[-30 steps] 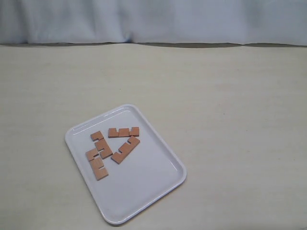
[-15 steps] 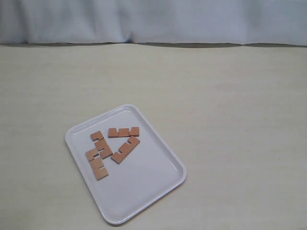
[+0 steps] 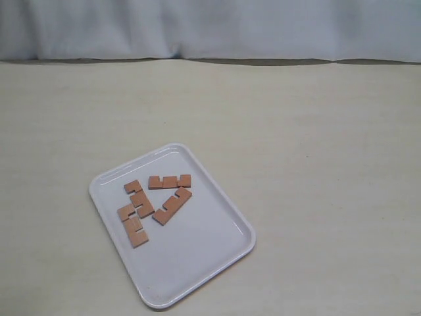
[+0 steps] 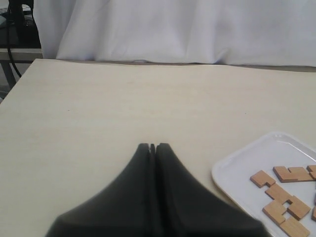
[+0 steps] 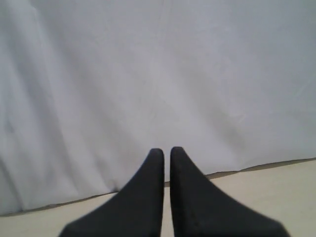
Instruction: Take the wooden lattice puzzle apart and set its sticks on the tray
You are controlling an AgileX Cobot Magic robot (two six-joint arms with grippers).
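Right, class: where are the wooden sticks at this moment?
In the exterior view the sticks lie loose in the upper-left part of the white tray, lower left on the table.

Four loose wooden sticks (image 3: pixel 170 182), one white tray (image 3: pixel 197 257).

Change status: none observed. In the exterior view, the four sticks (image 3: pixel 170 182) lie at the same positions and orientations relative to the tray (image 3: pixel 197 263) as they did one second and half a second earlier. No stick has shifted toward or away from the tray rim. The tray shows no displacement on the table (image 3: pixel 316 164). Only the exterior view has earlier pictures, so change in the two wrist views cannot be determined.
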